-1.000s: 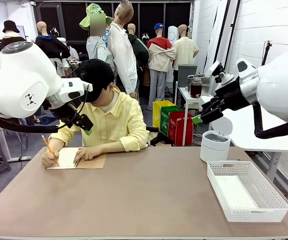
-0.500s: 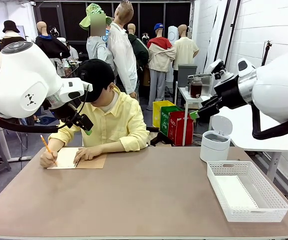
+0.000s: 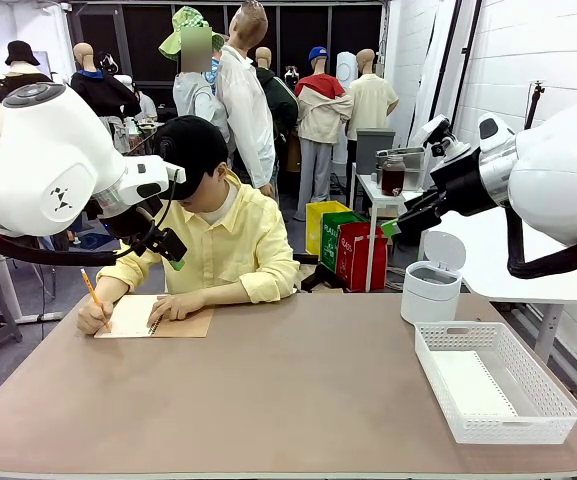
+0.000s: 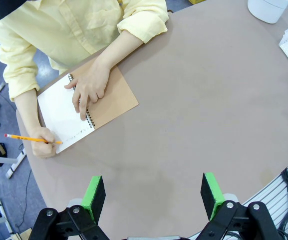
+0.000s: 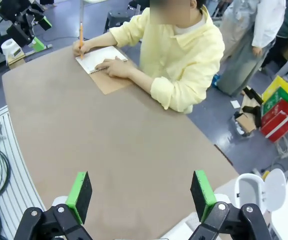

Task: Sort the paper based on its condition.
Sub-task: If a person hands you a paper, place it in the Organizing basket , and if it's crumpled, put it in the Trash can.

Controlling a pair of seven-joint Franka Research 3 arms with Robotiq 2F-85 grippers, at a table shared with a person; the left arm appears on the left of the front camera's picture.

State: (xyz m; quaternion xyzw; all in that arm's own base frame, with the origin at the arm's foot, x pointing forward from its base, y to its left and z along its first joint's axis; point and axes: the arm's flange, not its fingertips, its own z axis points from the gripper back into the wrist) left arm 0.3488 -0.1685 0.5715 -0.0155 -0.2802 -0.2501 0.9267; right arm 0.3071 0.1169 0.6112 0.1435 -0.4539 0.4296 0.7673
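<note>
Paper [image 3: 468, 385] lies in basket [image 3: 518, 428] — bin [image 3: 428, 297] (white) open.

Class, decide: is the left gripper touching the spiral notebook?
Apart. The left wrist view shows bare table between the left gripper and the spiral notebook.

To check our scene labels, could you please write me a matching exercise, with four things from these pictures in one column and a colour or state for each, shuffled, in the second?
Things:
1. notebook
2. pencil
3. basket
4. bin

States:
A. lid up
B. orange, slanted, tip down
C. white, with lattice walls
D. lying open, tan cover showing

Pairs: 1-D, 2-B, 3-C, 4-A
</note>
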